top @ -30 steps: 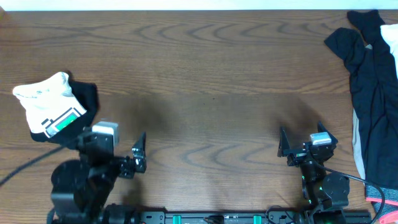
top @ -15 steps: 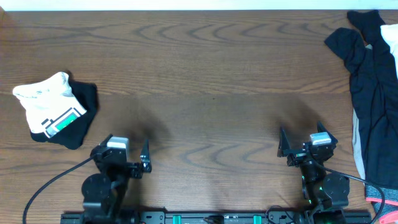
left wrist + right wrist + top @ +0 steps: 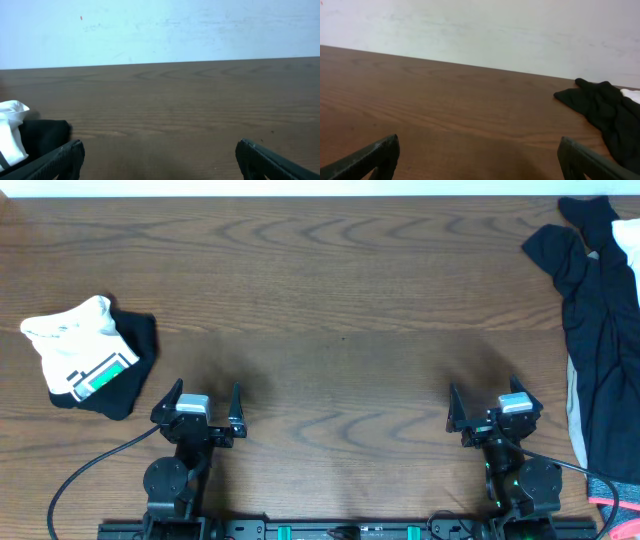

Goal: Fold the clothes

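Note:
A folded bundle of black and white clothes with a green print lies at the left of the wooden table; its edge shows in the left wrist view. A loose pile of dark clothes lies at the right edge, also seen in the right wrist view. My left gripper is open and empty near the front edge, right of the bundle. My right gripper is open and empty near the front edge, left of the pile.
The wooden table stretches between the two lots of clothes. A pale wall stands behind its far edge. A pink-edged item lies at the front right corner. A black cable runs at the front left.
My left arm has come down lower over the table and turned straight, its jaws now wide open facing the table. The right arm has not moved.

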